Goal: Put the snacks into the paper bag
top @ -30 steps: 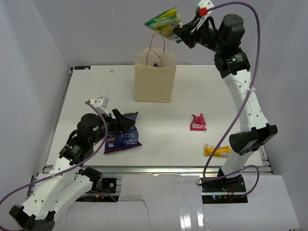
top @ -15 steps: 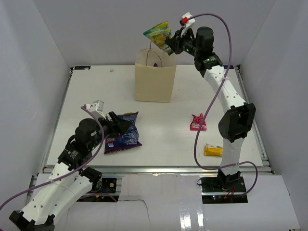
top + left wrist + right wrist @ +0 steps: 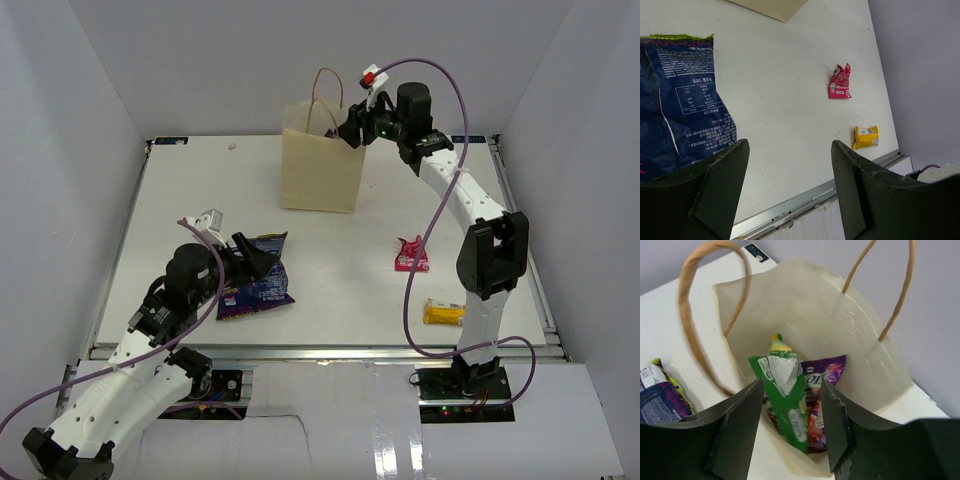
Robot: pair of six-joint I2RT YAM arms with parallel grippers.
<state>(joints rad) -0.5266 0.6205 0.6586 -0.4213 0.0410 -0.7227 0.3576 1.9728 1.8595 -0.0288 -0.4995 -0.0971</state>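
1. Paper bag [image 3: 320,165]: is standing upright at the far middle of the table [image 3: 200,190], mouth open, both loop handles rising above the rim
2. Right gripper [image 3: 352,130]: is hovering just over the bag's mouth; in the right wrist view its fingers [image 3: 740,435] are standing wide apart and gripping nothing
3. Green packet [image 3: 785,405]: is sitting on end inside the bag, showing between the spread fingers and leaning against a purple packet [image 3: 824,374] beside it
4. Left gripper [image 3: 250,258]: is hanging well above the near left of the table, fingers [image 3: 715,185] spread wide, holding nothing
5. Blue-purple bag [image 3: 255,285]: is lying flat on the table, partly under the left gripper
6. Small pink packet [image 3: 411,255]: is lying crumpled on the table, right of centre, well apart from the paper bag
7. Yellow bar [image 3: 444,313]: is lying near the front right edge, beside the right arm's lower link
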